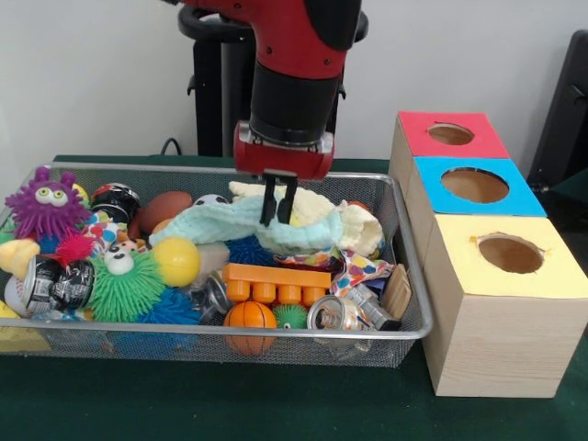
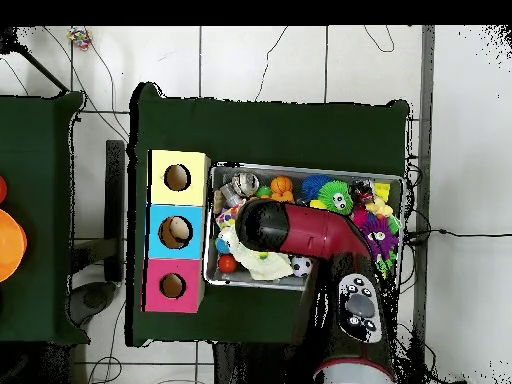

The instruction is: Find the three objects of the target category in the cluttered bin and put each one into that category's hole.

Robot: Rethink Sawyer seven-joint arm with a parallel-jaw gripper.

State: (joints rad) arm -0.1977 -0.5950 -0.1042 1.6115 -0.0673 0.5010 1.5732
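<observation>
Hovering low in the bin (image 1: 404,241), gripper (image 1: 278,209) pinching a fold of the pale mint cloth (image 1: 220,223) beside the cream cloth (image 1: 317,204), polka-dot cloth (image 1: 360,269) lying buried nearby, yellow-panelled hole (image 1: 510,254) apparently empty, so seemingly all three left.

We see the silver wire-mesh bin (image 1: 404,303) left of the boxes. A pale mint cloth (image 1: 220,223) drapes across its far middle, a cream cloth (image 1: 322,209) bunched behind it. The yellow-panelled box's rough round hole (image 1: 510,254) lies nearest.
</observation>
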